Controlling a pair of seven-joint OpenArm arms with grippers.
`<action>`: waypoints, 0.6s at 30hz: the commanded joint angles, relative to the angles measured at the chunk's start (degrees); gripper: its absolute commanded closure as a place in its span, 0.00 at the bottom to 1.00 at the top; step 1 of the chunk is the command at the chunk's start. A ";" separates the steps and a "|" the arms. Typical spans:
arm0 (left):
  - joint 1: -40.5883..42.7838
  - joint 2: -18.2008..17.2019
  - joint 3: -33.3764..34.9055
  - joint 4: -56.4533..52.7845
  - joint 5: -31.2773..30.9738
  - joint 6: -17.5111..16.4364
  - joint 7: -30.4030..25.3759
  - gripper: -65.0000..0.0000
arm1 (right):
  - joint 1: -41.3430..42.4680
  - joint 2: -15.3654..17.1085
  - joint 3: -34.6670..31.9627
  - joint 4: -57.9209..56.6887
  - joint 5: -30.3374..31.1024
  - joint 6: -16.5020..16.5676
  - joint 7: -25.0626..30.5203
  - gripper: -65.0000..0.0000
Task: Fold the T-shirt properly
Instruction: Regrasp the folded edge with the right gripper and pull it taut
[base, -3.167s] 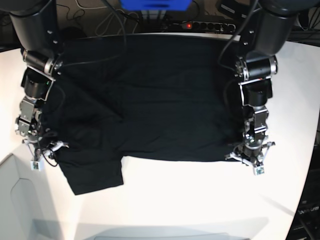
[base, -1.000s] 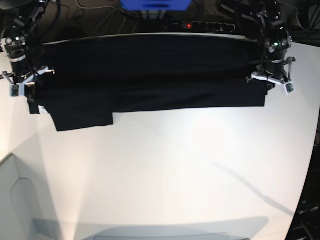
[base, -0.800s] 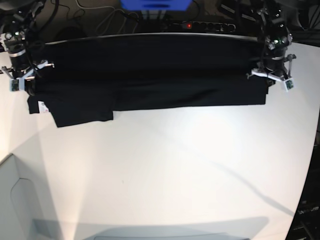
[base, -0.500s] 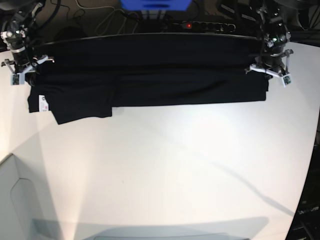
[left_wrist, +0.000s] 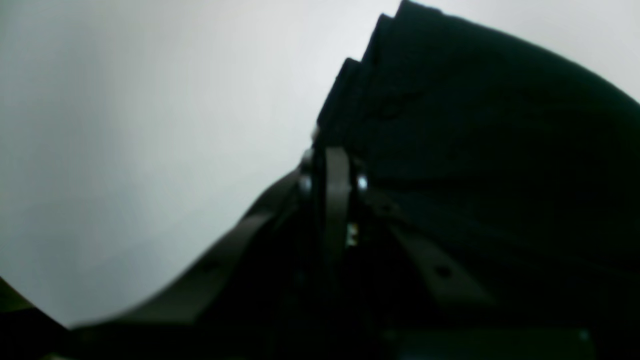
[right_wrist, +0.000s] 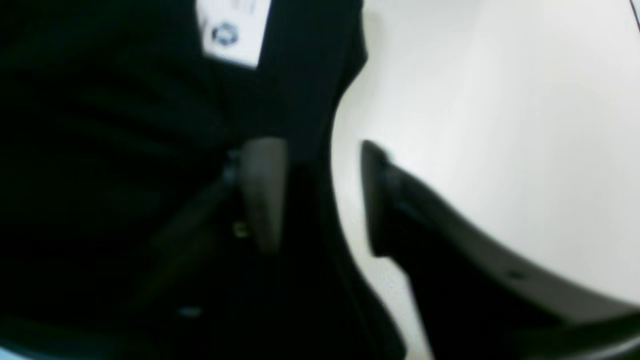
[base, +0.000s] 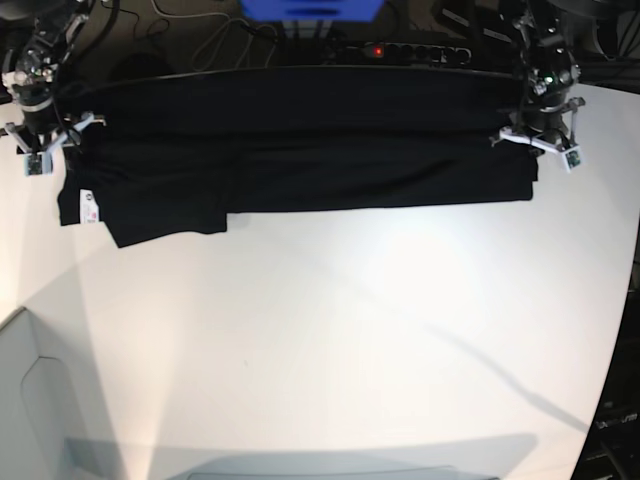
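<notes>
The black T-shirt lies folded into a long band across the far part of the white table. A sleeve flap sticks out toward me at its left end, beside a small white label. My left gripper is at the band's right end. In the left wrist view, the left gripper is shut, pinching the edge of the T-shirt. My right gripper is at the band's left end. In the right wrist view, the right gripper stands open with the T-shirt edge between its fingers, and the label lies just ahead.
A power strip with a red light and loose cables run behind the table's far edge. A blue object sits at the top centre. The table's curved right edge drops off to dark floor.
The near half of the shirt was lifted and folded back into a band. Within the last second my right gripper opened.
</notes>
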 joint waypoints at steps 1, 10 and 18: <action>0.31 -0.56 -0.21 0.78 0.33 0.25 -0.04 0.95 | 0.23 1.04 1.78 2.06 0.55 0.27 1.53 0.52; 1.10 -0.30 -0.48 1.49 0.33 0.34 0.05 0.61 | 5.51 1.04 -4.02 8.13 0.20 0.36 -1.28 0.45; 1.10 -0.47 -0.56 1.49 0.33 0.34 0.05 0.59 | 20.45 1.57 -11.05 -1.19 0.11 0.10 -16.58 0.45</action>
